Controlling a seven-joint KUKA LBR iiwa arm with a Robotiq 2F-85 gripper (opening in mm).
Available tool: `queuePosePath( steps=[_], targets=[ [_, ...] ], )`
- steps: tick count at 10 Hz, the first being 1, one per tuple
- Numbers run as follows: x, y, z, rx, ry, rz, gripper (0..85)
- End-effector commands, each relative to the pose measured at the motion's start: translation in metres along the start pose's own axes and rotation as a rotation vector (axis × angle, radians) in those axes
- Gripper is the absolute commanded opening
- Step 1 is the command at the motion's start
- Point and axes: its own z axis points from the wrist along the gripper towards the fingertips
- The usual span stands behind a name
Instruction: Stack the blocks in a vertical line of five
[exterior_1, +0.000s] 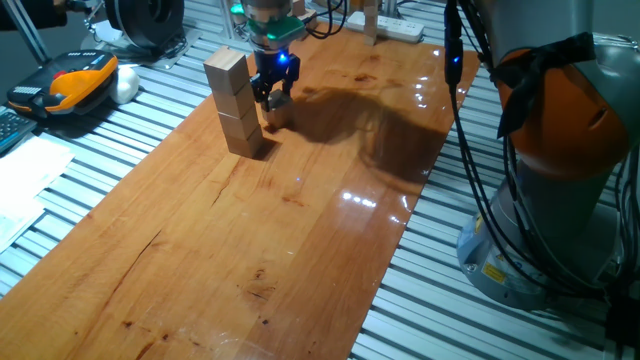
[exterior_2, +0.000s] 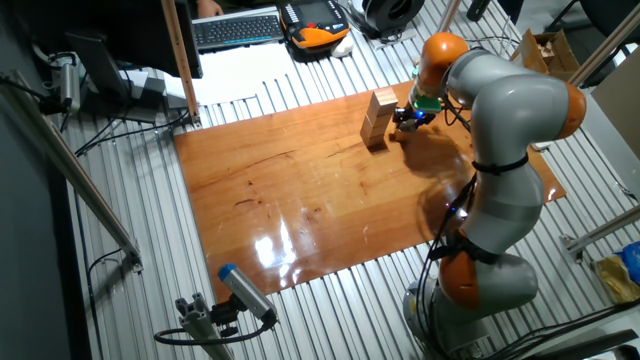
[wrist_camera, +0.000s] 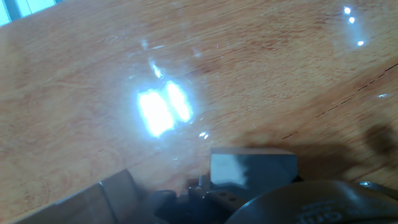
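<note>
1. Looking across both fixed views, you have the wooden tabletop as the largest thing, a glossy orange-brown board lying on a slatted metal bench.
2. Your arm, grey with orange joints, rises from its base at the board's edge and bends over toward the far part of the board.
3. A stack of blocks stands upright on the board; you can count four light-tan cubes, one on another, with edges roughly in line.
4. Your gripper hangs low just beside that stack, on the side toward the arm, with a blue light glowing on its body.
5. A small tan shape at the fingertips, close to the board, looks like another block, but you cannot tell from these views whether the fingers are clamped on it or merely around it.
6. In the hand view you see only bare board with bright glare, the stack at the lower left, the small block at the fingertips and dark gripper parts at the bottom; the spacing of the fingers cannot be judged.
7. A white power strip lies at the far end of the board, well apart from the stack.
</note>
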Motion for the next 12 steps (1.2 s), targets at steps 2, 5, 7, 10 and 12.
queuePosePath(
  steps=[2,5,7,10,12],
  targets=[
    [-0.002,-0.003,-0.009,-0.022,0.007,-0.009,34.0],
    [-0.004,-0.008,-0.033,-0.04,-0.011,-0.048,0.0],
    [-0.007,-0.005,-0.052,-0.042,-0.019,-0.048,0.0],
    [-0.009,0.0,-0.085,-0.03,-0.034,-0.057,0.0],
    [-0.009,0.004,-0.105,-0.072,-0.016,-0.074,0.0]
  ],
)
